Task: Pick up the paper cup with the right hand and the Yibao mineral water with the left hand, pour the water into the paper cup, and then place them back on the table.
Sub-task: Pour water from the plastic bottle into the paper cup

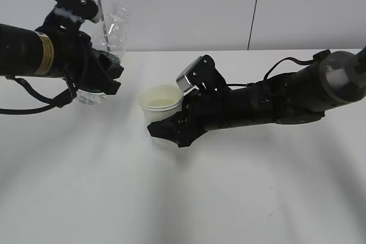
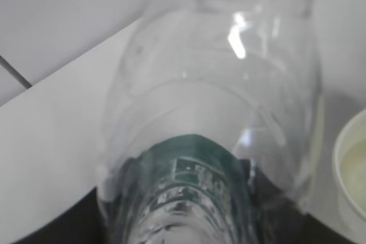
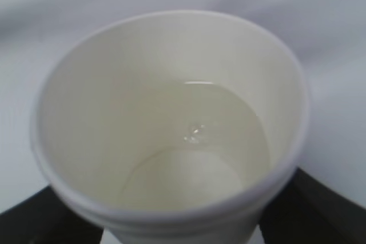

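Observation:
The Yibao mineral water [image 1: 114, 30] is a clear, capless bottle with a green label, held at the far left with its neck up and leaning slightly right. My left gripper [image 1: 100, 75] is shut on its lower body. Close up in the left wrist view, the bottle [image 2: 217, 101] fills the frame between the gripper's [image 2: 189, 210] dark fingers. The paper cup [image 1: 162, 104] stands upright at the centre, right of the bottle and apart from it, with my right gripper [image 1: 166, 127] shut on its wall. In the right wrist view the cup [image 3: 171, 124] holds shallow water.
The white table [image 1: 183, 198] stretches bare in front of both arms. A white wall with a dark vertical seam [image 1: 254, 10] runs behind. Whether the cup's base touches the table cannot be told.

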